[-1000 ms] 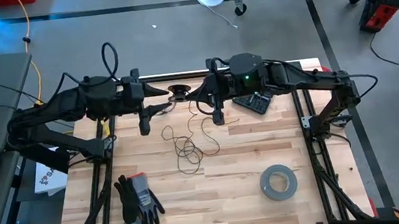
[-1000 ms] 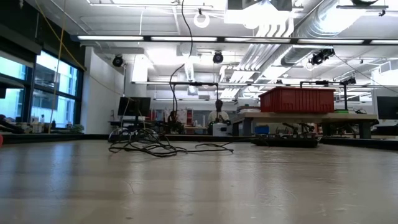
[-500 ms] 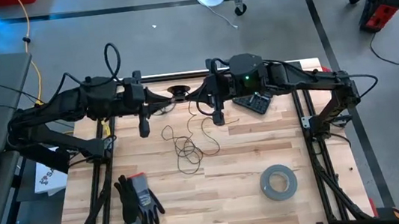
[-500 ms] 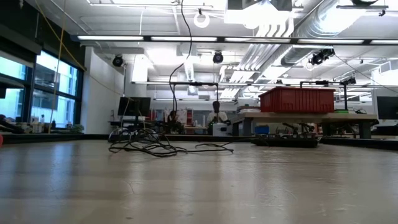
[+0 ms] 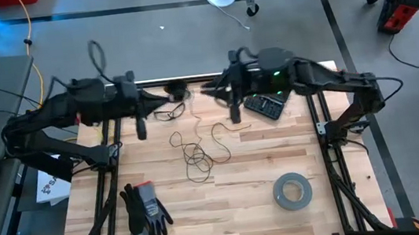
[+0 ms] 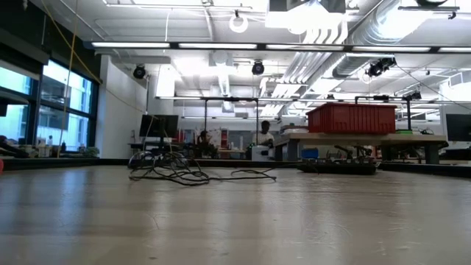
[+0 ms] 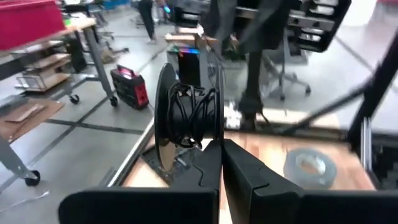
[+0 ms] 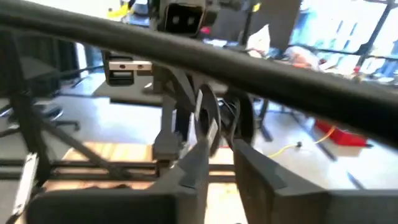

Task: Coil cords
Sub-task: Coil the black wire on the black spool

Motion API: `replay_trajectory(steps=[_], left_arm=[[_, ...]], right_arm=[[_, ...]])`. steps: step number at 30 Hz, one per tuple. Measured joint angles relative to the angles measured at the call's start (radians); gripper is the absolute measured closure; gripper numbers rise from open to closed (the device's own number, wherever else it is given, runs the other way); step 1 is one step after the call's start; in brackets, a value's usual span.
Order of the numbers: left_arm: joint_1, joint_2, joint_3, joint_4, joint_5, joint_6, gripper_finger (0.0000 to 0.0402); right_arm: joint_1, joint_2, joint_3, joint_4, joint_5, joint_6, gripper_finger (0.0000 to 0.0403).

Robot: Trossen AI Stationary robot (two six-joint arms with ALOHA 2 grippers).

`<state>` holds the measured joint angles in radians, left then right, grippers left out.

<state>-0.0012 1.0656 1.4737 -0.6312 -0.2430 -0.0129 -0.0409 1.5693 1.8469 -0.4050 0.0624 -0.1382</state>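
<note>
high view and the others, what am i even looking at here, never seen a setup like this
Two dark robot arms work at a wooden table. The high view looks straight down; the low view looks level across the tabletop; each wrist view looks past one arm's own fingers. On the table lie a thin dark cord in loose loops, a grey tape roll, gloves and a black keypad-like device. At the far edge, the left gripper is shut and appears to pinch a small black spool; the right gripper is close beside it.
</note>
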Motion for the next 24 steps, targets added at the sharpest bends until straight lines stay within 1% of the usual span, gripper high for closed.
replay_trajectory(steps=[3, 6, 8, 10, 12, 14, 18, 20, 24], left_arm=[[0.015, -0.034, -0.001, 0.006, 0.001, -0.058, 0.0401], [0.032, -0.072, -0.001, 0.053, 0.041, -0.154, 0.0401], [0.046, -0.094, -0.001, 0.112, 0.081, -0.228, 0.0401], [0.058, -0.1, -0.001, 0.181, 0.119, -0.294, 0.0401], [0.066, -0.1, -0.001, 0.252, 0.158, -0.34, 0.0401], [0.073, -0.097, -0.001, 0.313, 0.182, -0.372, 0.0401], [0.081, -0.099, -0.001, 0.385, 0.185, -0.403, 0.0401], [0.081, -0.1, -0.001, 0.4, 0.181, -0.404, 0.0401], [0.08, -0.096, -0.001, 0.402, 0.177, -0.41, 0.0401]], right_arm=[[0.0, -0.015, 0.001, -0.041, 0.048, 0.009, 0.0294], [-0.006, -0.017, -0.002, -0.13, 0.072, 0.062, 0.026], [-0.013, -0.011, -0.002, -0.163, 0.059, 0.094, 0.0247], [-0.018, 0.005, -0.005, -0.158, 0.023, 0.093, 0.0244], [-0.019, 0.031, -0.031, -0.085, -0.021, 0.09, 0.0243], [-0.018, 0.059, -0.053, 0.03, -0.073, 0.114, 0.0243], [-0.016, 0.109, -0.056, 0.23, -0.151, 0.183, 0.0243], [-0.005, 0.133, -0.056, 0.274, -0.154, 0.191, 0.0242], [0.015, 0.157, -0.059, 0.293, -0.146, 0.184, 0.0242]])
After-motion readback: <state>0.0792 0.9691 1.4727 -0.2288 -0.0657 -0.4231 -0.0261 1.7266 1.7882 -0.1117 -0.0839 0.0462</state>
